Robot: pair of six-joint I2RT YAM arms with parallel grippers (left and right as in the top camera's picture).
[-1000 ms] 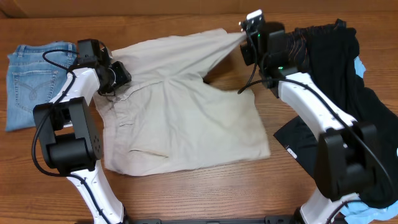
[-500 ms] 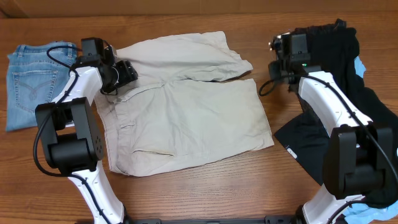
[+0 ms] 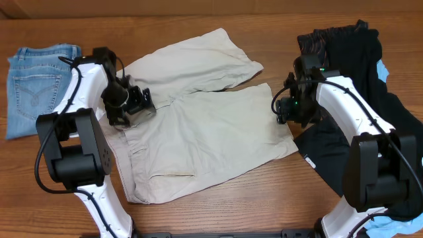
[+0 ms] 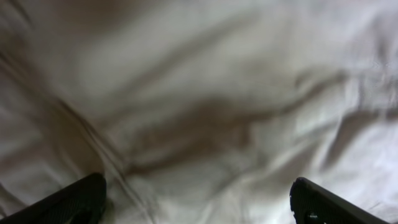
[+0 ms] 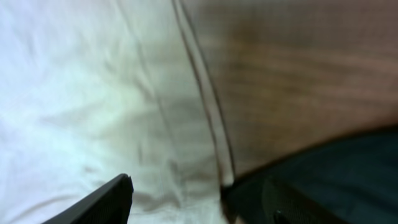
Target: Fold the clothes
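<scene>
Overhead: you're looking at the khaki shorts (image 3: 205, 132) lying spread on the worktop (image 3: 251, 205), mid-table. The waistband is running along their left side and both legs are pointing right, the far leg angling toward the back edge. The left jaws are sitting low on the waistband end of the shorts; you can't tell their gap from up here. The right jaws are hanging at the shorts' right edge, just beside the black garments (image 3: 357, 66) lying heaped on the right. A brown-patterned garment (image 3: 312, 41) is showing at the heap's far end. The light-blue jeans (image 3: 36, 86) are lying flat at far left, apart from the shorts.

Left wrist: blurred, with wrinkled shorts (image 4: 205, 93) filling your frame. The fingers (image 4: 68, 202) are showing in both bottom corners, so the jaws are standing wide apart, gripping nothing, with cloth beneath.

Right wrist: also blurred. The shorts (image 5: 93, 81) are covering your left half, hem seam running top to bottom. Bare worktop (image 5: 298, 74) is showing upper right, and a black garment (image 5: 348, 162) is meeting the hem lower right. One of the fingers (image 5: 102, 199) is hanging over the shorts, the other over the black cloth. These jaws are standing apart too, straddling the hem.
</scene>
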